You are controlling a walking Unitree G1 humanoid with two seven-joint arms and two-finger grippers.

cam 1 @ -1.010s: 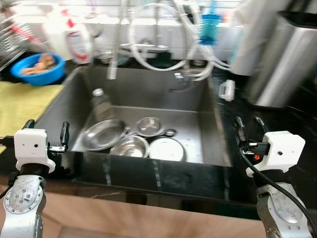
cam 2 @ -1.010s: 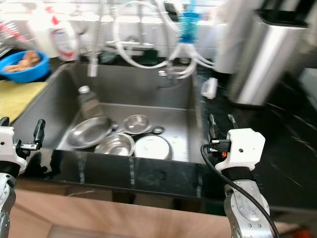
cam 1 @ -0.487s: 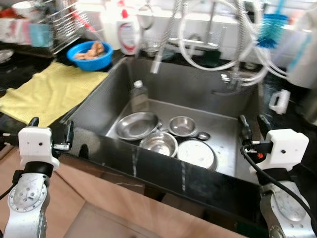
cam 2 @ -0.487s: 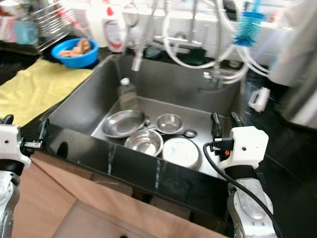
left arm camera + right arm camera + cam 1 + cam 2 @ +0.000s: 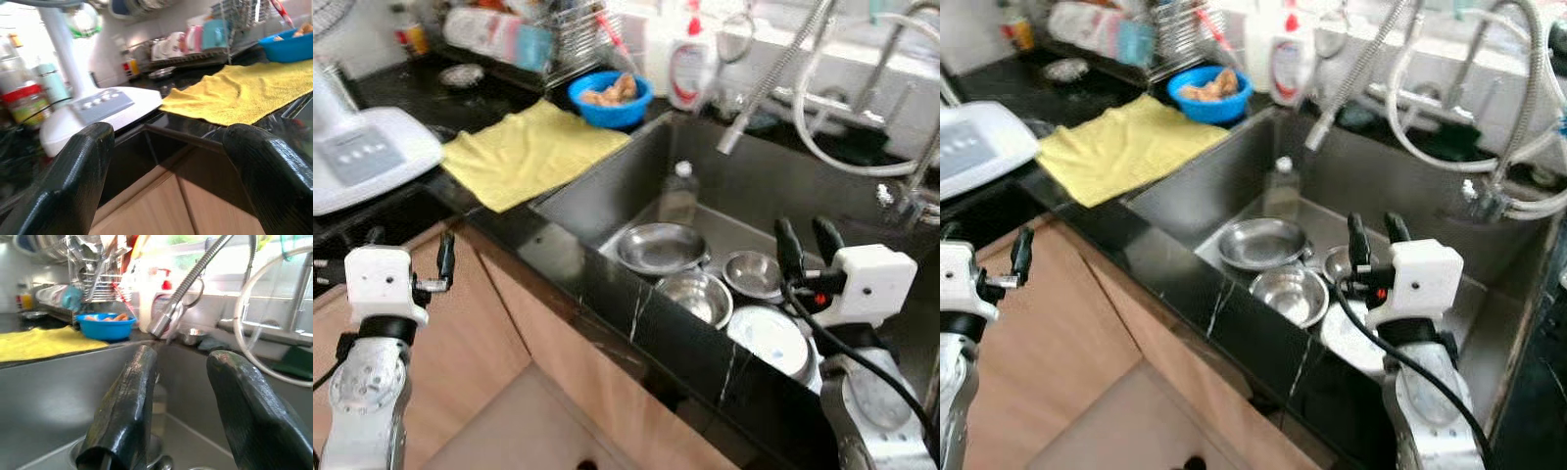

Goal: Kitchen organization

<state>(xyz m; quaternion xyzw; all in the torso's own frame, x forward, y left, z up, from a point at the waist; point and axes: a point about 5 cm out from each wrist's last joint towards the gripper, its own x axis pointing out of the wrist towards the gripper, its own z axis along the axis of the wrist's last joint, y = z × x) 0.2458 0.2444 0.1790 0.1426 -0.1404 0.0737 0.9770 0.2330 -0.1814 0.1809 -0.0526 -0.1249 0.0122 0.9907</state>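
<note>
Nearest the camera, at the lower left of the left eye view, the left pincer [image 5: 411, 259] hangs in front of the wooden cabinet doors, its black fingers spread apart and holding nothing. At the lower right, the right pincer [image 5: 800, 250] is raised over the near edge of the sink [image 5: 607, 191], also released and empty, its fingers pointing up toward the taps.

Just beyond the black stone table [image 5: 558, 269], in the middle of the frame, the sink basin holds the dishes to be sorted: a wide steel bowl [image 5: 661, 247], a smaller steel bowl [image 5: 693, 294] in front of it, a small steel cup [image 5: 751, 271] to the right, and a white plate [image 5: 769, 338] lying partly under the right arm. A clear bottle [image 5: 677, 191] stands upright against the left wall of the basin.

Farther back, in the upper left, a yellow cloth [image 5: 533, 152] lies flat on the table, with a blue bowl [image 5: 610, 96] of food just beyond it and a dish rack [image 5: 558, 34] behind.

This looks like the approach stage: nothing is gripped yet. The next move probably calls for turning further left, away from the sink, with both pincers still empty.
</note>
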